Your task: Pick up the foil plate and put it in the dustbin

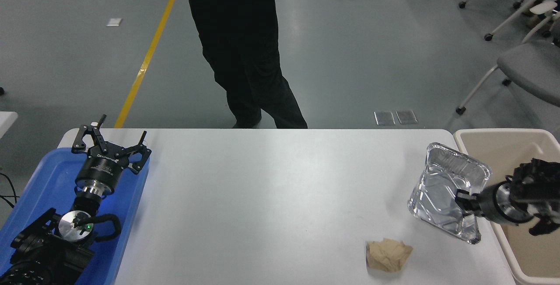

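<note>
The right gripper (463, 199) is clamped on the right wall of the foil plate (442, 189), holding it tilted above the table's (280, 197) right edge, beside the dustbin (481, 138). The left gripper (111, 145) rests parked over the blue tray (48, 175), fingers spread and empty.

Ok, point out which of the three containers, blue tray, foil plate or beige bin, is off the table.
The foil plate: the right claw holds it tilted above the table. The blue tray lies flat at the left; the dustbin stands beside the right edge.
</note>
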Motion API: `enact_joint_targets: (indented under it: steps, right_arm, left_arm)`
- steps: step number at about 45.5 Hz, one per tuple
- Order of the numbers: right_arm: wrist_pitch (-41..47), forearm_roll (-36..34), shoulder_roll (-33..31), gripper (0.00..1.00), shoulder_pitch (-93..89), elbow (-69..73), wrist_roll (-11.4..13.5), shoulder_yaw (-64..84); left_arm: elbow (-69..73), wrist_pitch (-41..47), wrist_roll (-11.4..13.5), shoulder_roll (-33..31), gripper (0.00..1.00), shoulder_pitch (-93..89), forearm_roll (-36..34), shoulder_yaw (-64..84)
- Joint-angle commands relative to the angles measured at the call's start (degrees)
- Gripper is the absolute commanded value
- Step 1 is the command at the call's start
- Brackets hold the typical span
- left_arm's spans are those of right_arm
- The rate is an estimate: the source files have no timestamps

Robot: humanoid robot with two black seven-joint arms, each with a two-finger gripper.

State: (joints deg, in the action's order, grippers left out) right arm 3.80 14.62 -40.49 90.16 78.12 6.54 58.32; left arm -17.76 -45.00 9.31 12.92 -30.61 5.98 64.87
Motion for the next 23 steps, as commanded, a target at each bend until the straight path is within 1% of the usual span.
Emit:
enact_joint_targets:
  steps: [1, 4, 8, 9, 10, 14, 23]
  right_arm:
    - [7.61, -1.09, -3.45, 0.0, 20.22, 9.06, -0.04, 8.13]
    - [13.4, -3.54, -4.33, 0.0, 24.52, 9.77, -0.04, 8.48]
    - [20.79, -8.46, -4.68, 0.0, 30.41, 9.77, -0.04, 9.27]
    - [24.64, -10.39, -4.86, 0.0, 33.65, 9.86, 0.05, 9.53]
    - [25.98, -11.19, -4.86, 0.0, 34.9, 9.86, 0.05, 9.88]
    - [29.06, -12.07, -4.68, 0.0, 40.08, 9.94, 0.05, 11.9]
    - [32.4, -12.08, -3.63, 0.0, 49.31, 10.91, 0.05, 15.33]
  left_arm:
    - [0.0, 0.0, -0.08, 0.0, 0.99, -0.06, -0.09, -0.1]
    - [0.0, 0.0, -0.17, 0.0, 0.99, -0.06, -0.09, -0.01]
    - [0.0, 0.0, -0.17, 0.0, 0.99, -0.06, -0.09, -0.01]
    - [0.0, 0.0, -0.08, 0.0, 0.99, -0.06, -0.09, -0.01]
    - [0.0, 0.0, -0.17, 0.0, 0.99, -0.06, -0.09, -0.1]
    - [0.0, 0.0, -0.08, 0.0, 0.99, -0.06, -0.09, -0.1]
    - [0.0, 0.0, -0.17, 0.0, 0.99, -0.06, -0.09, -0.1]
